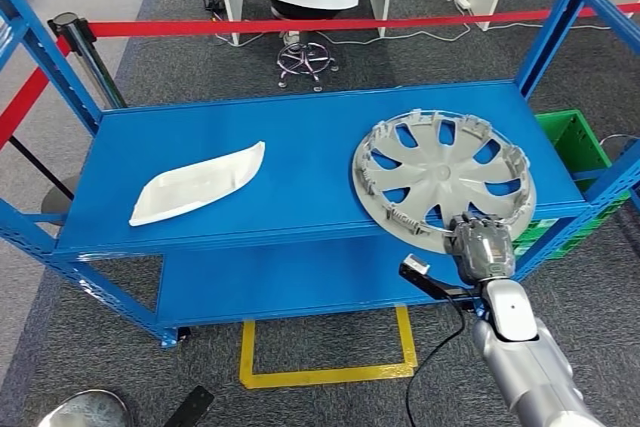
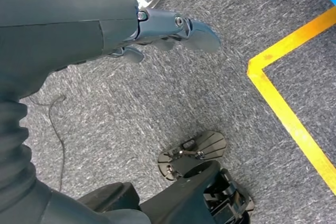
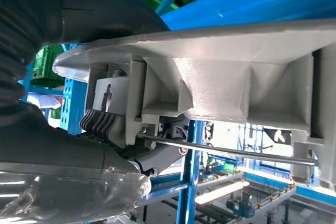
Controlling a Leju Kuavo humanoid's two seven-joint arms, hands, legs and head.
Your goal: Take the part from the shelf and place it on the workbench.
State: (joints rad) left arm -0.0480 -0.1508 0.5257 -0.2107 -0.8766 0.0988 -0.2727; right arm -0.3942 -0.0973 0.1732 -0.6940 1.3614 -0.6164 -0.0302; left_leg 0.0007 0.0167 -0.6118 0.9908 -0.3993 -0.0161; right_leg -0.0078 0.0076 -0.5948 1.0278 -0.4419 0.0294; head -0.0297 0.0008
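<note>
Gripping the near rim of the wheel cover (image 1: 444, 175), the right hand (image 1: 483, 247) is working through the pick-up step: in the right wrist view its dark fingers (image 3: 99, 121) are curling over the grey ribbed edge of the cover (image 3: 238, 72) while the thumb side is pressing from below, so the hand is closed on the part rather than hovering near it. The cover is lying hollow side up at the front right corner of the blue shelf's (image 1: 302, 162) top deck, its rim overhanging the front edge just where the hand is meeting it, and it is not yet looking lifted clear. The next move, as I judge it, is calling for a steady raise and a pull back toward the robot, keeping the wide disc level so it is not scraping the deck or catching the right-hand upright, then a turn toward the workbench, which is not appearing in these frames. The left hand (image 2: 174, 27) is hanging beside the body over the grey carpet, its fingers extended and holding nothing. Counting what is on the top deck: one wheel cover and one white curved panel (image 1: 198, 184), the latter resting toward the front left corner, well apart from the cover. One person is sitting beyond the red barrier tape (image 1: 317, 24) behind the shelf.
</note>
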